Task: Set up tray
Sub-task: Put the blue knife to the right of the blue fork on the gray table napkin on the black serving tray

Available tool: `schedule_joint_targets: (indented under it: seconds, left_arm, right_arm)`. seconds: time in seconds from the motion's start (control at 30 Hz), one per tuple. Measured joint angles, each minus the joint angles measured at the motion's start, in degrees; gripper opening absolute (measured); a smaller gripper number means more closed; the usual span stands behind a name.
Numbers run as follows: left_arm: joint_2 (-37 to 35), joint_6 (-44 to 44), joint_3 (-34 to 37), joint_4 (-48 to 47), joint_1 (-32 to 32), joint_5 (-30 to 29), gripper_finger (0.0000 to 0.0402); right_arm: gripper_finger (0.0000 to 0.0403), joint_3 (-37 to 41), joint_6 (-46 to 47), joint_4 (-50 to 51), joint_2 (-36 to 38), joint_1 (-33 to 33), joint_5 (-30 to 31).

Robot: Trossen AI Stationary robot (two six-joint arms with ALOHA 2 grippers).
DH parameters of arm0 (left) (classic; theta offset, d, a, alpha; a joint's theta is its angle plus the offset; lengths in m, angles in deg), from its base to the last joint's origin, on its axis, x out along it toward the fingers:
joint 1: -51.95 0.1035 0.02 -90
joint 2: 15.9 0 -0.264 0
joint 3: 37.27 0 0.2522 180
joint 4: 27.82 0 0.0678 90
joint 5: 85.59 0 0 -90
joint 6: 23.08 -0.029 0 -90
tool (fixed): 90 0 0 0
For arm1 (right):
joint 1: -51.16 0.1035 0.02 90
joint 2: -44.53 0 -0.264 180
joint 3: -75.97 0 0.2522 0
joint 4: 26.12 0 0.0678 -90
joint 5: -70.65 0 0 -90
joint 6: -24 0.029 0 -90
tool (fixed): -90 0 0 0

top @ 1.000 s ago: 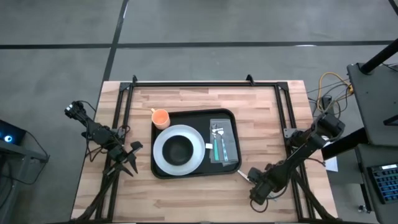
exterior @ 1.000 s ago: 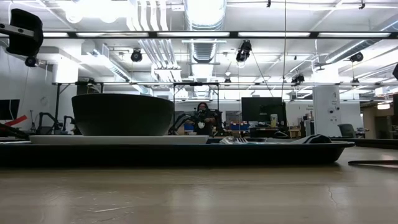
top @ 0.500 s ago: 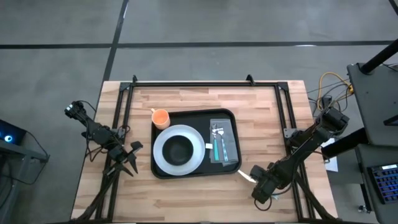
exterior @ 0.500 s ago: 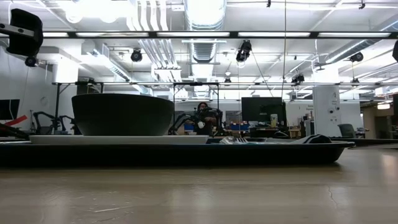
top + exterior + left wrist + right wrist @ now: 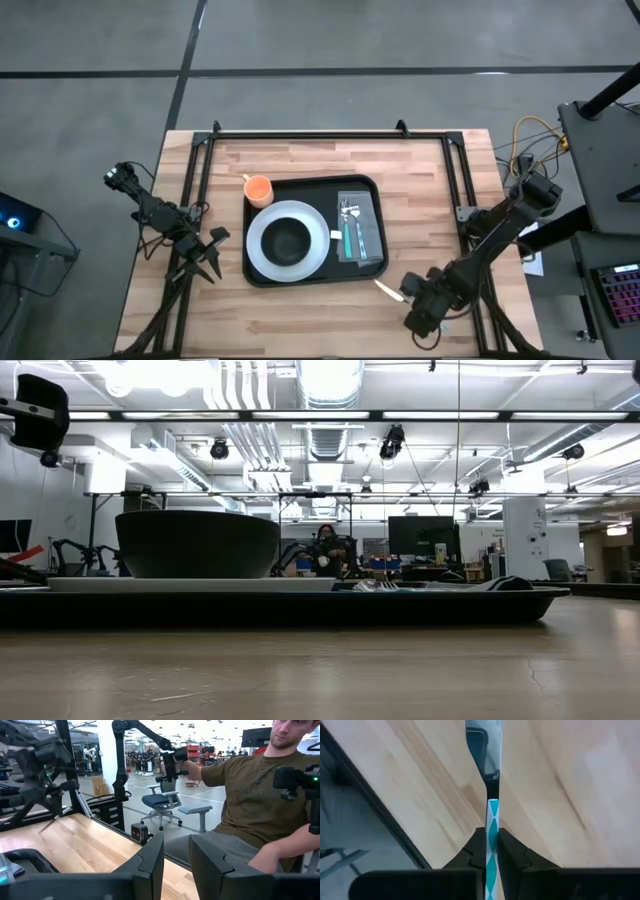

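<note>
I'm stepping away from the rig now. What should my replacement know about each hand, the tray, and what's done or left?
Right hand: off the tray's near right corner, shut on a teal-patterned utensil.
Left hand: parked at the table's left edge, fingers apart, empty.
Tray: mid-table, holding white plate with dark bowl, plus cutlery on a napkin. Orange cup sits at its far left corner.
Left: probably place the held utensil.

Black tray (image 5: pixel 312 190) on pale wood table (image 5: pixel 420 180). White plate (image 5: pixel 262 250) under dark bowl (image 5: pixel 288 240). Orange cup (image 5: pixel 258 188) far left. Teal-and-white diamond-patterned utensil handle (image 5: pixel 491 845) between dark fingers (image 5: pixel 510 851).
</note>
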Motion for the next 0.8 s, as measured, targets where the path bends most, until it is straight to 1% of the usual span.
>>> schedule_joint_targets:
  seconds: [0.1,0.2,0.27,0.37,0.47,0.57,0.67,0.8]
  left_arm:
    - [0.0,0.0,0.0,0.0,0.0,0.0,0.0071]
    - [0.0,0.0,0.0,0.0,0.0,0.0,0.0071]
    - [0.0,0.0,0.0,0.0,0.0,0.0,0.0071]
    - [0.0,0.0,0.0,0.0,0.0,0.0,0.0071]
    - [0.0,0.0,0.0,0.0,0.0,0.0,0.0071]
    - [0.0,0.0,0.0,0.0,0.0,0.0,0.0071]
    - [0.0,0.0,0.0,0.0,0.0,0.0,0.0071]
    - [0.0,0.0,0.0,0.0,0.0,0.0,0.0071]
  right_arm:
    - [0.0012,-3.5,1.4,6.6,0.0,0.0,3.8]
    - [0.0011,-6.3,5.6,13.7,0.0,-0.5,6.3]
    - [0.0011,-7.2,8.6,17.4,0.0,-1.4,6.3]
    - [0.0011,-8.0,11.4,21.0,0.0,-3.1,4.5]
    - [0.0011,-8.1,12.9,22.7,0.0,-5.1,3.5]
    - [0.0011,-8.1,12.9,22.6,0.0,-7.3,3.2]
    - [0.0011,-7.6,12.7,22.5,0.0,-9.6,1.7]
    - [0.0011,-6.3,9.9,22.6,0.0,-12.6,1.2]
